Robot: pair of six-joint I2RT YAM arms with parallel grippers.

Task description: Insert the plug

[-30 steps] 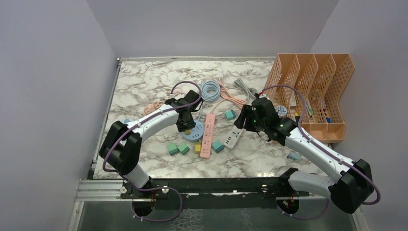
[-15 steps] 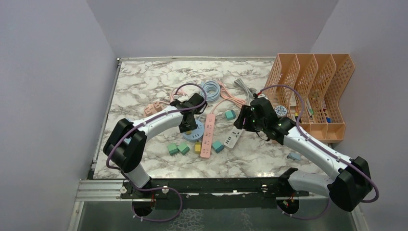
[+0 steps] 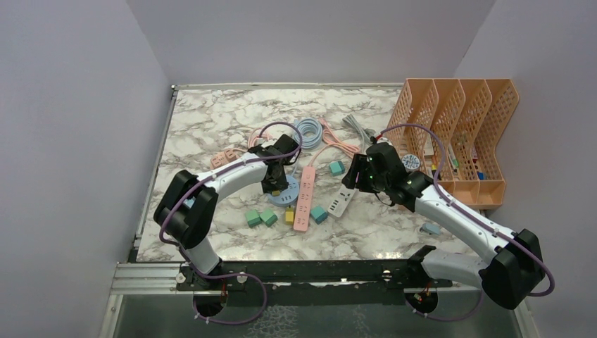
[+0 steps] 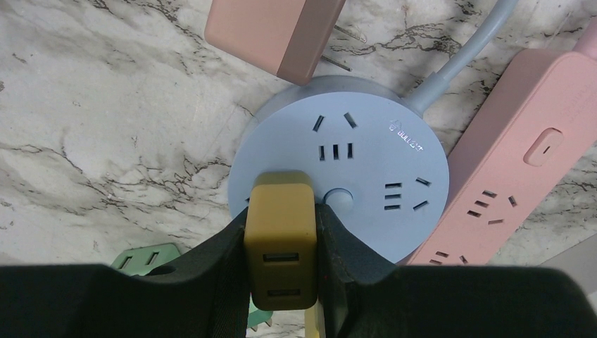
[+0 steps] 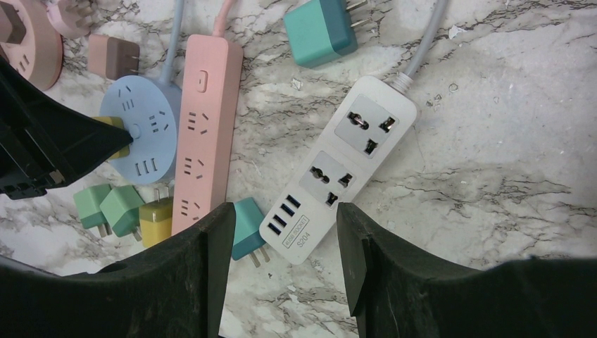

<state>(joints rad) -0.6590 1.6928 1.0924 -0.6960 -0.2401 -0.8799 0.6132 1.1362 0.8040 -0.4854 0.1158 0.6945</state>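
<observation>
The left gripper [image 4: 281, 248] is closed narrow on a mustard-yellow boxy plug adapter [image 4: 280, 211], one black finger pressed flat against each of its long sides. The plug has rounded corners and a matte shell. The face turned to the left wrist camera carries two rectangular USB slots, one above the other. Its prongs are hidden, so I cannot tell whether they sit in a socket.

The plug stands over the round pale-blue power socket disc [image 4: 366, 162], at about 8 o'clock from the disc's centre button. The disc's blue cable leaves at 1 o'clock. A long pink power strip [image 4: 521, 183] lies just beside the disc at 3 o'clock, and a pink square adapter [image 4: 271, 32] lies at 11 o'clock. A green plug [image 4: 144, 259] shows at 7 o'clock, partly hidden by the finger.

The right gripper [image 5: 280, 225] is spread wide and holds nothing, hanging over a white multi-socket power strip [image 5: 338, 165] that lies on the marble-patterned table [image 3: 211, 120]. A teal square plug [image 5: 320, 28] lies at 12 o'clock from that strip.
</observation>
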